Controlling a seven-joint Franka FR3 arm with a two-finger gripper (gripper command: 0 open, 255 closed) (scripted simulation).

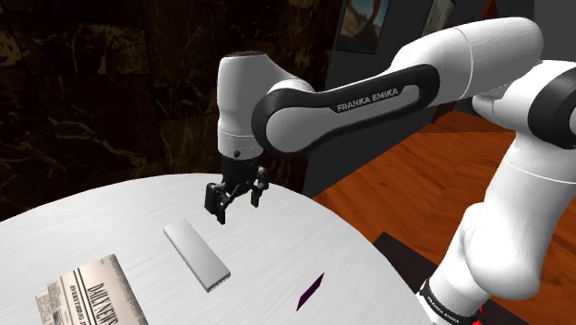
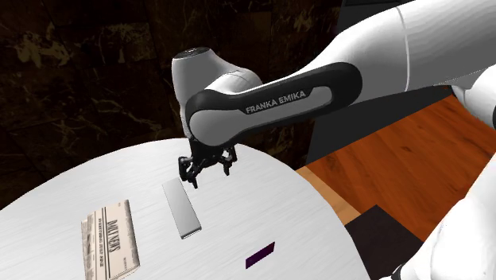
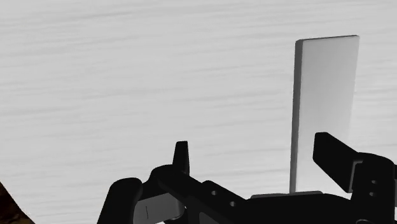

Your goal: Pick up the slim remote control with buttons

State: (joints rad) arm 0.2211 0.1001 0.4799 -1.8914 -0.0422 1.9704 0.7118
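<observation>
The slim remote (image 1: pixel 196 256) is drawn as a plain light-grey flat slab with no buttons visible, lying on the round white table (image 1: pixel 111 212). It also appears in the second exterior view (image 2: pixel 181 208) and the wrist view (image 3: pixel 324 102). My black gripper (image 1: pixel 238 208) hovers a little above the table just beyond the remote's far end, open and holding nothing. The second exterior view shows the gripper (image 2: pixel 210 176) the same way. In the wrist view the gripper (image 3: pixel 254 156) has its fingers wide apart, and the remote lies under one finger (image 3: pixel 334 159), not centred between them.
A folded newspaper (image 1: pixel 90 294) lies on the table at the shoulder view's lower left, also in the second exterior view (image 2: pixel 110 239). A small dark purple flat piece (image 1: pixel 310 291) sits nearer the table's edge. Beyond the table lie a wooden floor and dark walls.
</observation>
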